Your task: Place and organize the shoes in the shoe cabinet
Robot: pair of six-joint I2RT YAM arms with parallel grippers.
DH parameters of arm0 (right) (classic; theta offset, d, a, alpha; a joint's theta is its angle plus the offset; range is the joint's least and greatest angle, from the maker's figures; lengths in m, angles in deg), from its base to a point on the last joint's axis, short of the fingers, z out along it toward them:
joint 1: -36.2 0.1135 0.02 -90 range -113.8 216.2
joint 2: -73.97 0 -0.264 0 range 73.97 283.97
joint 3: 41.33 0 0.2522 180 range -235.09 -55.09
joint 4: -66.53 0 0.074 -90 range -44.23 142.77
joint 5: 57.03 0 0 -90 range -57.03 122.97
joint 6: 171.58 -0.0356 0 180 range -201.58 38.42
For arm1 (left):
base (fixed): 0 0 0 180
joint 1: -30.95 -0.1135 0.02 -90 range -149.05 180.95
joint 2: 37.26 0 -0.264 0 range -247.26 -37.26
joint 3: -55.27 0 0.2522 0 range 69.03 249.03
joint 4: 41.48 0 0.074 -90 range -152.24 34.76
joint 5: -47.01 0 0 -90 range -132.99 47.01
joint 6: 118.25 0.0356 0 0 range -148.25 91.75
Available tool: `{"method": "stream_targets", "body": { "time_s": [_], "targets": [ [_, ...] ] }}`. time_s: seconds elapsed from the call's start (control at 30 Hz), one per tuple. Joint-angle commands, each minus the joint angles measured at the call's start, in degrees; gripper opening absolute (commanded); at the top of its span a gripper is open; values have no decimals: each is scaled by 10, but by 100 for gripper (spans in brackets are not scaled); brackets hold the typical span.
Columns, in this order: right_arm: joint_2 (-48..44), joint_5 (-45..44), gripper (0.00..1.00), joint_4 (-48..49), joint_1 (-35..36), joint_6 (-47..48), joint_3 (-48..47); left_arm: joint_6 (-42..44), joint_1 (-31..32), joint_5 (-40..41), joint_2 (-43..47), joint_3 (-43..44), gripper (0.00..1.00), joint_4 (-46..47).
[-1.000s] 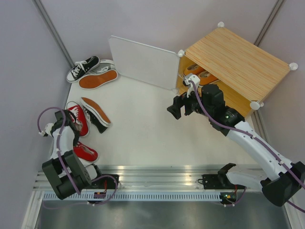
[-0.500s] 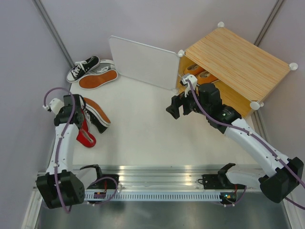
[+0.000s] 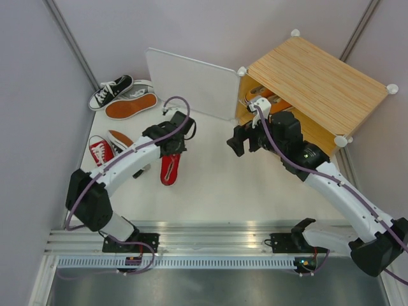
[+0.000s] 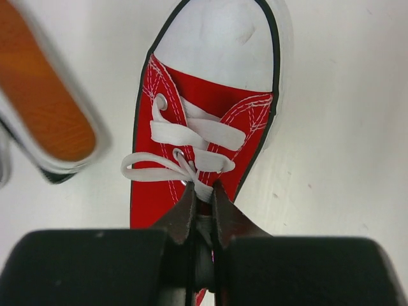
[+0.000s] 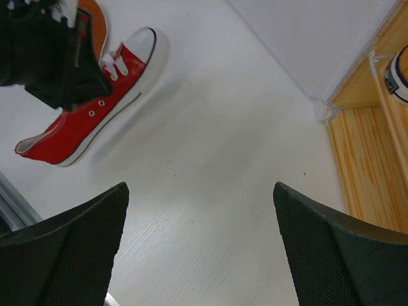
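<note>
My left gripper (image 3: 172, 148) is shut on the laces and tongue of a red shoe (image 3: 169, 169), which hangs toe-down just above the white table in mid-scene. In the left wrist view the fingertips (image 4: 186, 203) pinch the white lace over the red shoe (image 4: 204, 121). My right gripper (image 3: 237, 144) stands open and empty in front of the shoe cabinet (image 3: 319, 83); its view shows the red shoe (image 5: 83, 134) ahead and the cabinet's wooden shelf (image 5: 370, 146). Orange shoes (image 3: 262, 97) sit inside the cabinet. A second red shoe (image 3: 99, 150) lies at the left.
The cabinet's frosted door (image 3: 188, 83) stands open towards the back. A black shoe (image 3: 111, 90), a grey shoe (image 3: 139, 90) and an overturned shoe with an orange sole (image 3: 131, 106) lie at the back left. Another sole-up black shoe (image 3: 121, 139) lies under my left arm.
My left arm has swung from the far left to the middle of the table, carrying the red shoe with it. The right gripper has barely shifted and stays open.
</note>
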Motion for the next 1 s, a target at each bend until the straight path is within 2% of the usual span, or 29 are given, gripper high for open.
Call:
{"method": "stream_targets", "body": {
  "time_s": [0.0, 0.27, 0.43, 0.6, 0.63, 0.67, 0.73, 0.77, 0.8, 0.83, 0.97],
  "targets": [
    [-38, -51, 98, -6, 2, 13, -15, 84, 43, -62, -64, 67, 2, 65],
    [-94, -116, 98, -46, 2, 14, 5, 194, 124, -149, -220, 174, 2, 118],
    [-123, -124, 98, -36, 2, 5, 10, 219, 147, -226, -281, 207, 4, 153],
    [-127, -111, 98, -40, 1, 1, 11, 223, 157, -239, -311, 202, 27, 152],
    [-127, -107, 98, -40, 1, 0, 10, 220, 157, -242, -306, 201, 37, 153],
    [-128, -107, 98, -43, 1, 0, 7, 213, 157, -243, -301, 199, 52, 152],
    [-128, -107, 98, -43, 1, 3, 6, 211, 157, -241, -280, 199, 71, 154],
    [-129, -108, 98, -43, 2, 3, 3, 211, 156, -235, -272, 201, 89, 153],
    [-127, -109, 98, -43, 2, 5, 0, 212, 155, -231, -265, 203, 96, 153],
    [-127, -110, 98, -43, 1, 7, -3, 211, 154, -226, -245, 204, 100, 153],
    [-117, -102, 98, -51, 1, 15, -27, 191, 132, -240, -199, 203, 100, 154]
  ]
}}
